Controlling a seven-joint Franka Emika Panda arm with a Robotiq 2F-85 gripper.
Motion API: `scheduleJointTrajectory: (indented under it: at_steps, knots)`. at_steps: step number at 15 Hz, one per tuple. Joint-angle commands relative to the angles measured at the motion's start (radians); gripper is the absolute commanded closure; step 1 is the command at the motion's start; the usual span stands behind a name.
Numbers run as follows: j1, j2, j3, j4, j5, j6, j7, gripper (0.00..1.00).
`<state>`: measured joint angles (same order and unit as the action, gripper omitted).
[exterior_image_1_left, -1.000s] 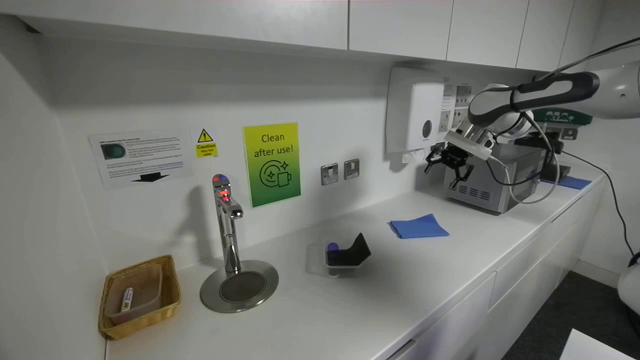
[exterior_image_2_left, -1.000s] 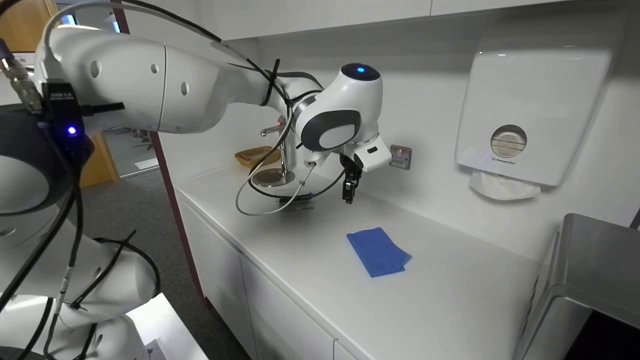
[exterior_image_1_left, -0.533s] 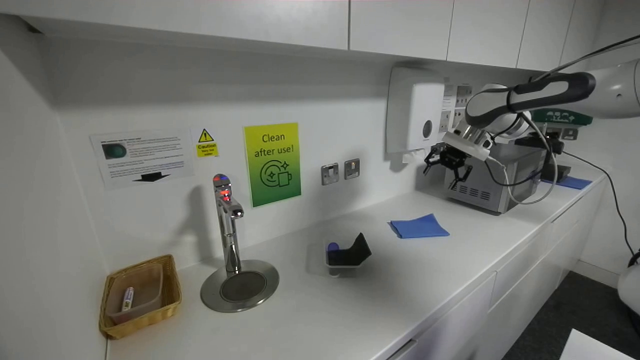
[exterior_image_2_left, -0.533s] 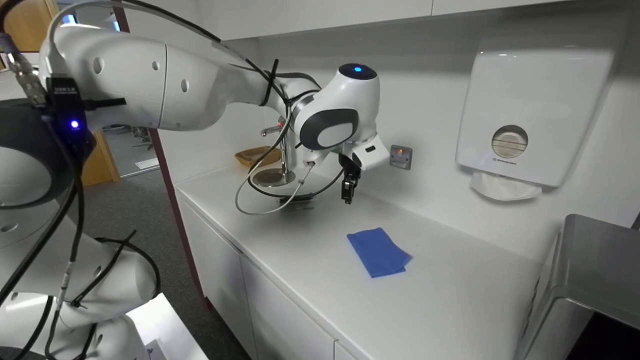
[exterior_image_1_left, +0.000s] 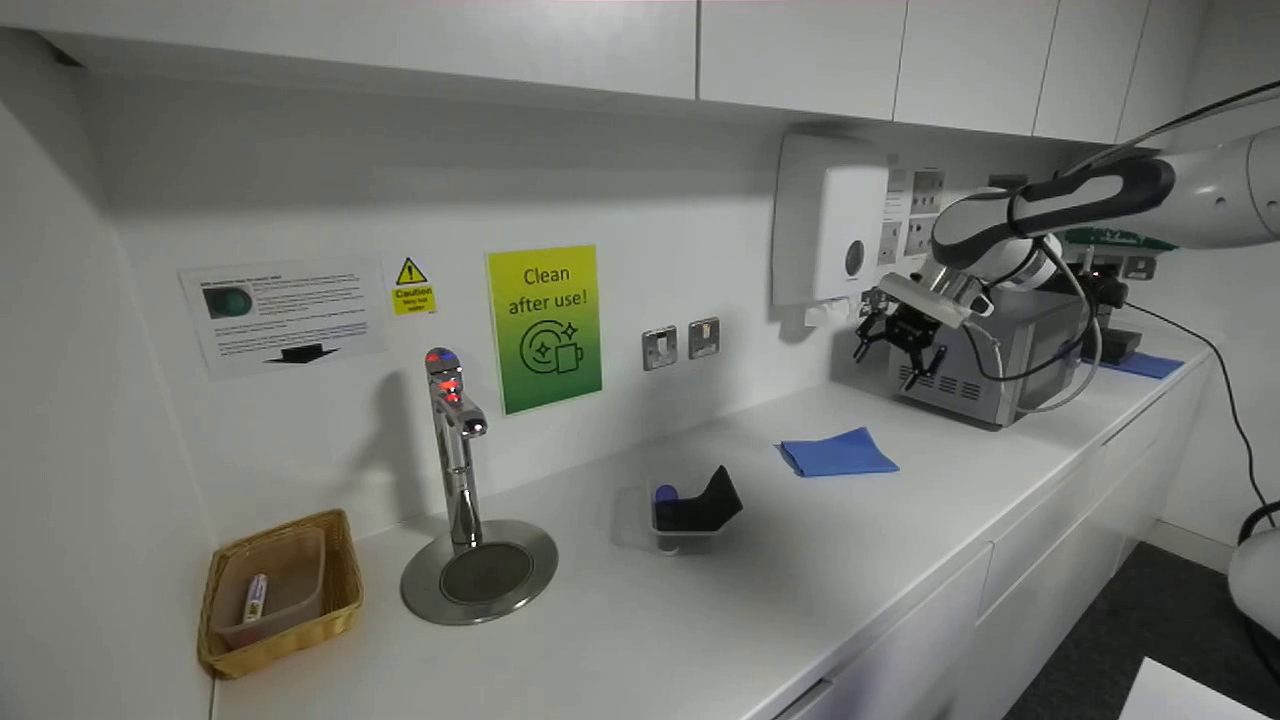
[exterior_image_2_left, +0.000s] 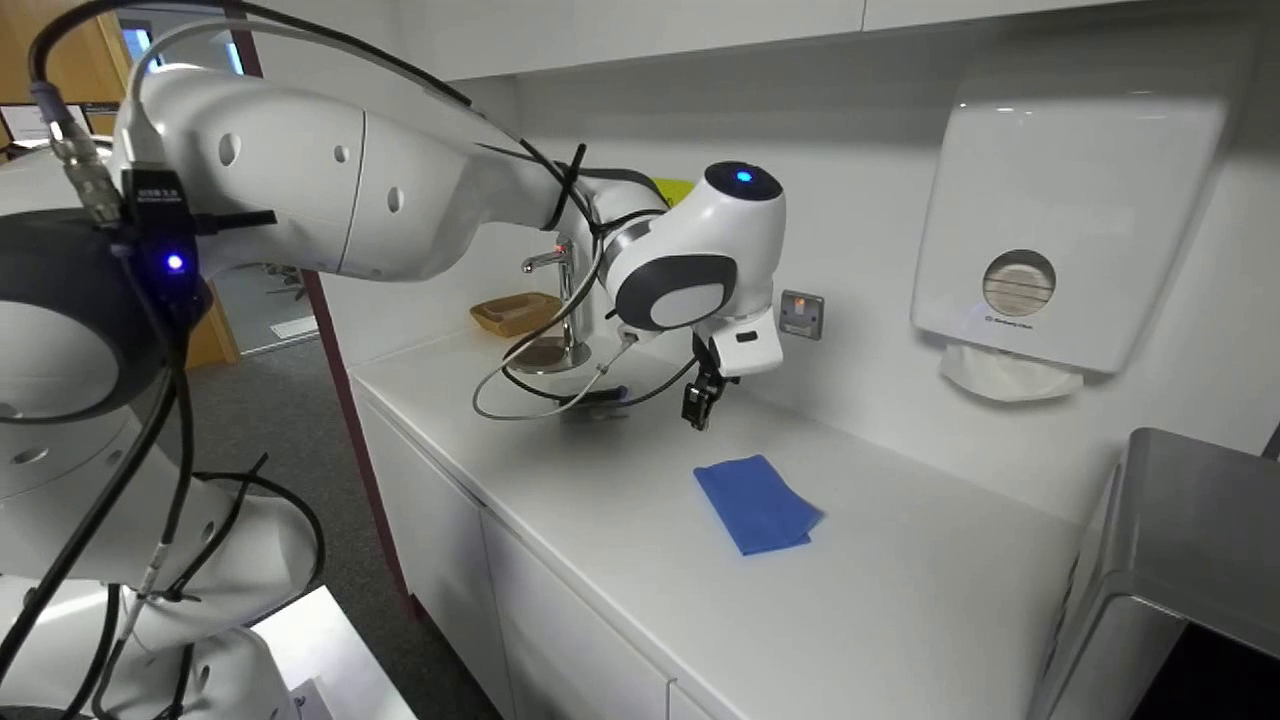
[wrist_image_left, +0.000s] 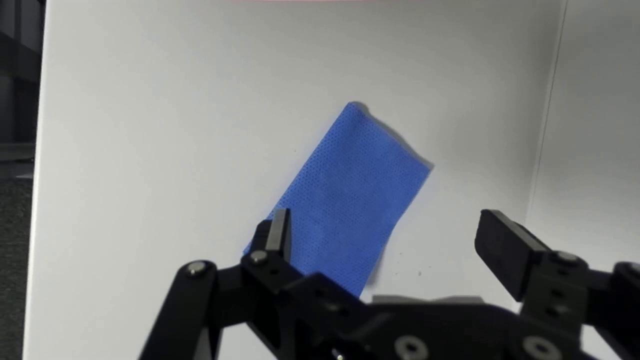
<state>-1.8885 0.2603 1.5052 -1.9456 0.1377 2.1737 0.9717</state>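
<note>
A blue cloth (wrist_image_left: 345, 195), dimpled and folded into a skewed rectangle, lies on the smooth white countertop (wrist_image_left: 150, 150), between its front and back edges, a little nearer the back. Above the countertop hangs the pincer (wrist_image_left: 385, 212), spread wide and empty, apart from the cloth. Over the back edge a yellow-green poster (exterior_image_1_left: 545, 330) reads "Clean after use!" and a small yellow sticker (exterior_image_1_left: 414, 300) "Caution".

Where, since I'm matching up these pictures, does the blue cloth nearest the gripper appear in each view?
In an exterior view: blue cloth, right of centre, lower half.
In an exterior view: blue cloth, just right of centre, lower half.
Wrist view: blue cloth near centre, partly behind the gripper.
Shared landmark: the gripper, in all three.
</note>
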Motion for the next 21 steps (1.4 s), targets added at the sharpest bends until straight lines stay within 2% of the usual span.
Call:
scheduleJointTrajectory:
  at_steps: [1,2,3,4,7,11,12,13,20,21]
  knots:
    - [0.121,-0.009,-0.137,0.004,-0.015,0.058,0.16,0.0]
    - [0.222,-0.099,-0.275,0.015,0.084,0.052,0.133,0.0]
    - [0.282,-0.093,-0.334,0.015,0.07,0.058,0.178,0.0]
    - [0.288,0.003,-0.312,0.022,-0.066,0.073,0.291,0.0]
    - [0.429,0.067,-0.432,0.066,-0.212,0.025,0.46,0.0]
    - [0.565,0.171,-0.532,0.146,-0.339,-0.011,0.601,0.0]
    - [0.705,0.13,-0.692,0.165,-0.243,-0.007,0.542,0.0]
    - [0.758,0.151,-0.744,0.199,-0.231,-0.023,0.542,0.0]
    - [1.262,0.223,-1.31,0.392,-0.094,-0.063,0.504,0.0]
    - [1.32,0.237,-1.374,0.414,-0.07,-0.07,0.496,0.0]
